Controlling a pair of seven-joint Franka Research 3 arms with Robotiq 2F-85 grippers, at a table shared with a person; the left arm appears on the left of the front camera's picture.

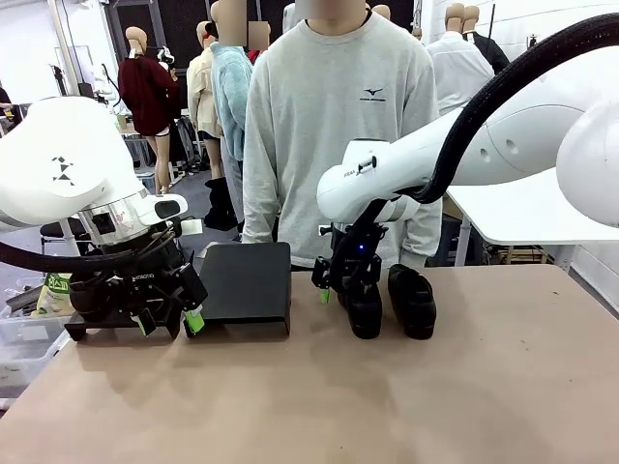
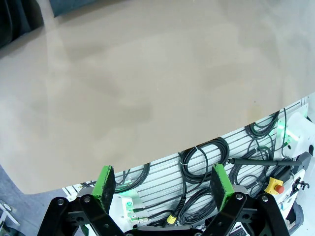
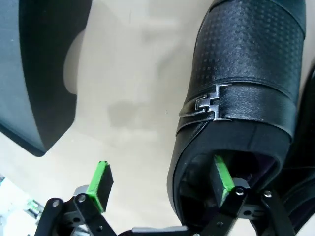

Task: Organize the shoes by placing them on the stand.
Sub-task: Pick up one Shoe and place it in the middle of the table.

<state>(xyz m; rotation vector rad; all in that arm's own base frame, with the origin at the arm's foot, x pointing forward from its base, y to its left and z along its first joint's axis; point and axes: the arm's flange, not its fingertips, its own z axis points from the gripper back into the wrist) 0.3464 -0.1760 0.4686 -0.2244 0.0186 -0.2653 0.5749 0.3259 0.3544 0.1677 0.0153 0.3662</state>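
Observation:
Two black shoes stand side by side on the tan table right of the middle: one (image 1: 366,311) under my right gripper, the other (image 1: 413,302) just to its right. The black stand (image 1: 244,282) sits left of them. My right gripper (image 1: 343,295) (image 3: 162,183) is open and straddles the near shoe's (image 3: 241,98) side wall at the heel. One green pad (image 3: 222,177) is inside the shoe's opening, the other pad (image 3: 101,184) outside over bare table. My left gripper (image 1: 169,321) (image 2: 162,184) hangs open and holds nothing, left of the stand, above the table's edge.
A person in a grey sweatshirt (image 1: 338,126) stands at the far side behind the stand and shoes. A clear bin (image 1: 24,333) sits off the table's left edge. Cables and a ribbed rail (image 2: 197,167) lie below the table edge. The stand's corner (image 3: 44,73) lies left of the shoe.

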